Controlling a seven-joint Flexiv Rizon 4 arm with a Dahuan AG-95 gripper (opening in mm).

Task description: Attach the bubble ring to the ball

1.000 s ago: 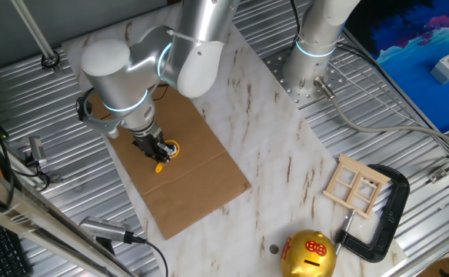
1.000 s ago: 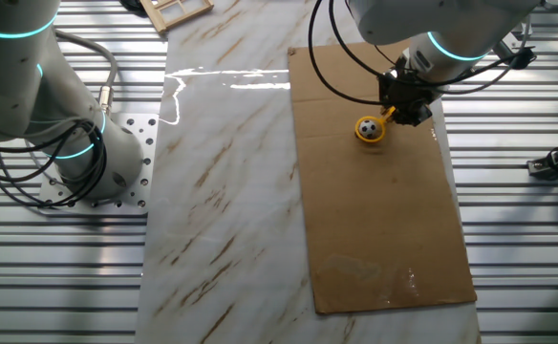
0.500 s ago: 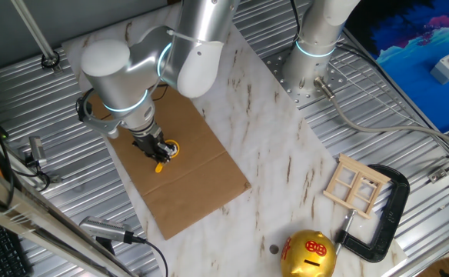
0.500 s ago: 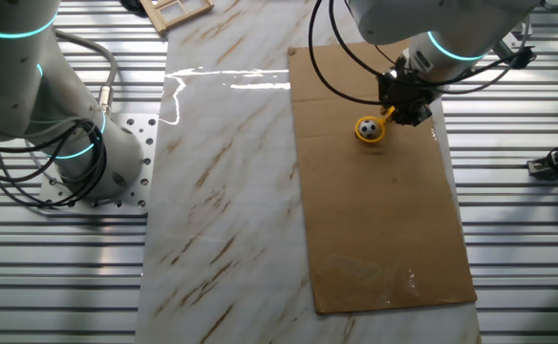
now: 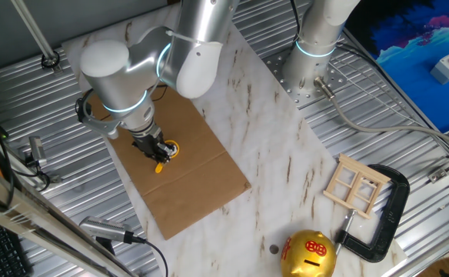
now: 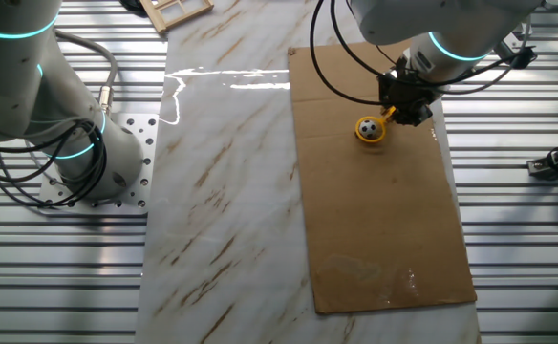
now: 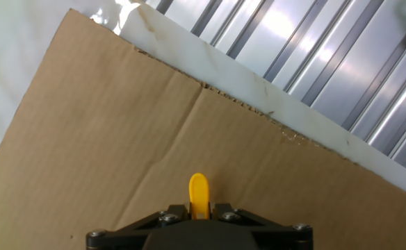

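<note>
The yellow-orange bubble ring (image 6: 374, 134) lies on the cardboard with its hoop around the tiny black-and-white ball (image 6: 367, 127). My gripper (image 6: 395, 113) is shut on the ring's short handle, low over the cardboard. In one fixed view the gripper (image 5: 157, 155) covers part of the ring (image 5: 171, 150); much of the hoop and part of the ball show. In the hand view the handle's tip (image 7: 199, 192) sticks out between the shut fingers of the gripper (image 7: 199, 211); hoop and ball are out of sight there.
A brown cardboard sheet (image 5: 186, 185) lies on the marble table (image 5: 286, 169). A gold piggy bank (image 5: 309, 255), a small wooden frame (image 5: 356, 185) and a black clamp (image 5: 386, 215) stand at the far end. A second arm's base (image 6: 78, 153) stands beside the table.
</note>
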